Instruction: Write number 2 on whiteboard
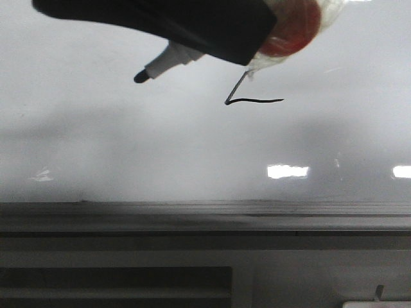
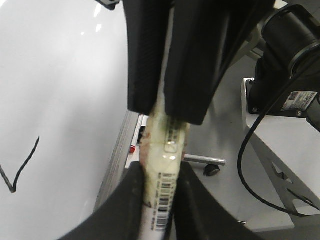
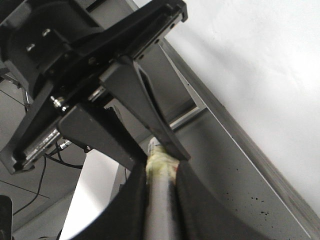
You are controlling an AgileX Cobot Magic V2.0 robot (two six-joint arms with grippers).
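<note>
The number 2 point(image 1: 253, 101) shows as a thin black diagonal and a flat base on the whiteboard point(image 1: 128, 147); its top is hidden behind a black gripper finger point(image 1: 192, 22). A white marker pen point(image 1: 168, 61) sticks out from under that finger, its black tip point(image 1: 141, 77) left of the number and a little higher. My left gripper point(image 2: 160, 200) is shut on the pen's taped, barcoded barrel point(image 2: 165, 165). My right gripper point(image 3: 160, 200) is shut on a grey taped barrel point(image 3: 159, 190). Each wrist view shows other black fingers closing on the barrel's far end. A stretch of the black line point(image 2: 25, 165) also shows beside the left gripper.
A grey metal ledge point(image 1: 192, 215) runs along the board's lower edge, with a small red item point(image 2: 132, 148) on it. A red taped round object point(image 1: 292, 25) sits beside the black finger. A black unit point(image 2: 290, 45), a cable point(image 2: 245, 165) and a castor point(image 2: 212, 170) lie off the board.
</note>
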